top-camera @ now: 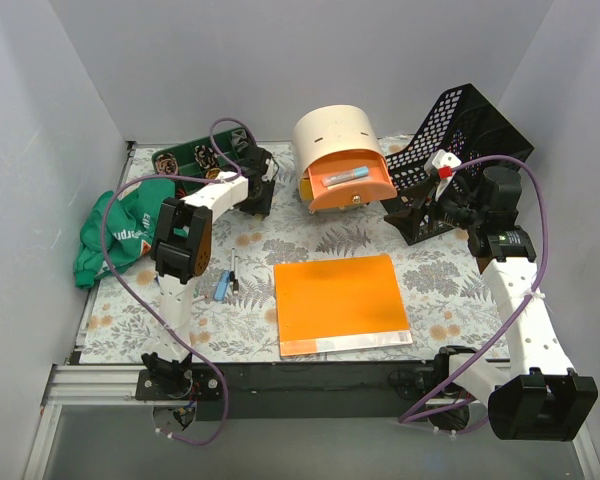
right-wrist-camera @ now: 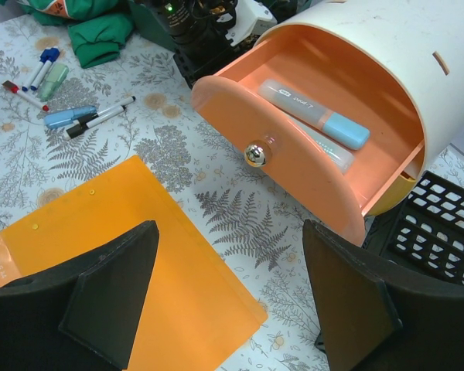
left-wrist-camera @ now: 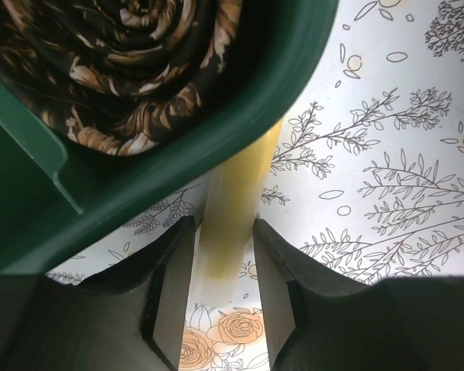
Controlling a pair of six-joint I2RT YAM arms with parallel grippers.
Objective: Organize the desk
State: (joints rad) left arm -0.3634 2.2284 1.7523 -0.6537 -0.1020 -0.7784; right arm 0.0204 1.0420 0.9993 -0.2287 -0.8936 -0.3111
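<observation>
Accordingly, the desk [top-camera: 230,330] was found spread before both arm bases and enclosed by grey walls. Near its far left corner the left gripper [left-wrist-camera: 223,232] was set low over the tabletop. Its jaws were partly spread about a yellow stick [left-wrist-camera: 236,178] lying half under a green tray [left-wrist-camera: 178,147], but actual contact could not be told. Toward the far right corner the right gripper [right-wrist-camera: 230,232] was held with jaws spread wide, holding nothing, near an orange folder [right-wrist-camera: 178,255] and an open orange drawer [right-wrist-camera: 294,178].
</observation>
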